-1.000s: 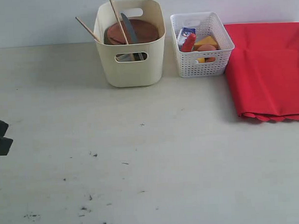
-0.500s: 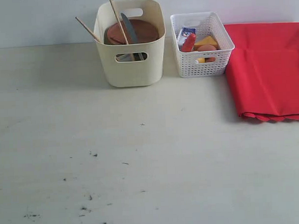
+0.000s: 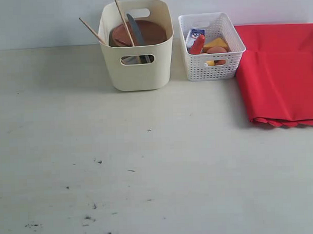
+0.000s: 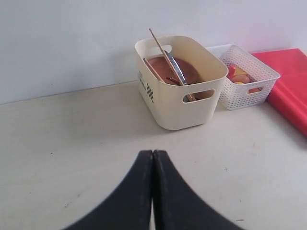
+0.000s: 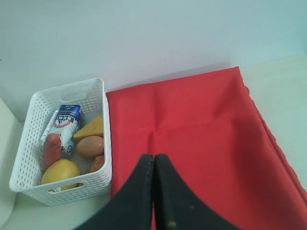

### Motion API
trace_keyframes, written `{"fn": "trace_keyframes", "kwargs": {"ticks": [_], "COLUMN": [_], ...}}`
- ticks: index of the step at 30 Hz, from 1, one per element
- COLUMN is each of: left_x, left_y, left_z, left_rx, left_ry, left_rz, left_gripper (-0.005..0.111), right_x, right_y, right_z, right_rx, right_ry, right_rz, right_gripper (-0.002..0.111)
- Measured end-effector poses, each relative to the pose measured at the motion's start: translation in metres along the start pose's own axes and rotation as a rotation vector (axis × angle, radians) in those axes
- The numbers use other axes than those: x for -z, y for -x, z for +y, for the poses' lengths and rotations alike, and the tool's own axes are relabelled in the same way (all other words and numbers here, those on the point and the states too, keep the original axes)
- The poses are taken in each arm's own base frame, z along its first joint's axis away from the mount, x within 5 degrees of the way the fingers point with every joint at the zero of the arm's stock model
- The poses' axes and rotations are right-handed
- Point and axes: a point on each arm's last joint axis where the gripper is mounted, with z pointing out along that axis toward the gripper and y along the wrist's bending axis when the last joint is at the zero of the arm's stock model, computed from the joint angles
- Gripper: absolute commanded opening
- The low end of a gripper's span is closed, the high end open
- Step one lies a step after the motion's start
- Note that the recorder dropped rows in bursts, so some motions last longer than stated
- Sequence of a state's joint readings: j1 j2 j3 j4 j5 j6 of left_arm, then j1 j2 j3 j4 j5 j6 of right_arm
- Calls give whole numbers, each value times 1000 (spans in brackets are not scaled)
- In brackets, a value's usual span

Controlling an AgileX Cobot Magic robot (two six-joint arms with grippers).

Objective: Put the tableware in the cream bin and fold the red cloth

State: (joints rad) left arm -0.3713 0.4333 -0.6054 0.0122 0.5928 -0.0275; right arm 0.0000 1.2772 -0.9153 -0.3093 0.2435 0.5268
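Note:
The cream bin (image 3: 138, 61) stands at the back of the table and holds the tableware: a brown plate (image 3: 148, 31), a steel knife (image 3: 135, 28) and wooden chopsticks (image 3: 123, 18) sticking out of the top. The bin (image 4: 182, 91) also shows in the left wrist view, well beyond my left gripper (image 4: 153, 153), which is shut and empty. The red cloth (image 3: 281, 71) lies folded at the back right, scalloped edge toward the front. My right gripper (image 5: 154, 157) is shut and empty above the red cloth (image 5: 201, 139). Neither gripper shows in the exterior view.
A white lattice basket (image 3: 219, 63) stands between the bin and the cloth, holding a blue-and-white carton (image 5: 67, 120), a cheese wedge (image 5: 91, 128), an egg (image 5: 89, 146) and a lemon (image 5: 60, 171). A wall runs behind everything. Dark scuff marks (image 3: 96, 162) dot the near tabletop.
A dark part of the left arm at the exterior view's left edge one second ago has left that view. Nothing on the table moved.

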Motion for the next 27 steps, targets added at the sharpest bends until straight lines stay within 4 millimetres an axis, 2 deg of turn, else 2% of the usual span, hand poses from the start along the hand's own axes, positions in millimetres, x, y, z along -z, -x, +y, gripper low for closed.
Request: {"fn": "trace_keyframes", "kwargs": {"ticks": [12, 14, 18, 20, 24, 27], "left_x": [3, 5, 10, 11, 7, 0], "left_y": [0, 3, 14, 13, -10, -37], "left_z": [0, 1, 7, 10, 17, 21], "left_rx": [-45, -97, -165, -174, -167, -163], "left_ry": [3, 17, 103, 162, 272, 326], "left_rz": [-16, -57, -243, -335, -438, -462], "left_gripper": [1, 1, 1, 1, 1, 1], "right_x": [0, 0, 0, 0, 0, 0], "right_y": [0, 0, 0, 0, 0, 0], "right_z": [0, 0, 0, 0, 0, 0], "right_rx": [0, 0, -3, -3, -3, -3], "right_ry": [0, 0, 1, 1, 1, 1], "right_rz": [0, 0, 0, 0, 0, 0], "right_gripper": [0, 0, 0, 0, 0, 0]}}
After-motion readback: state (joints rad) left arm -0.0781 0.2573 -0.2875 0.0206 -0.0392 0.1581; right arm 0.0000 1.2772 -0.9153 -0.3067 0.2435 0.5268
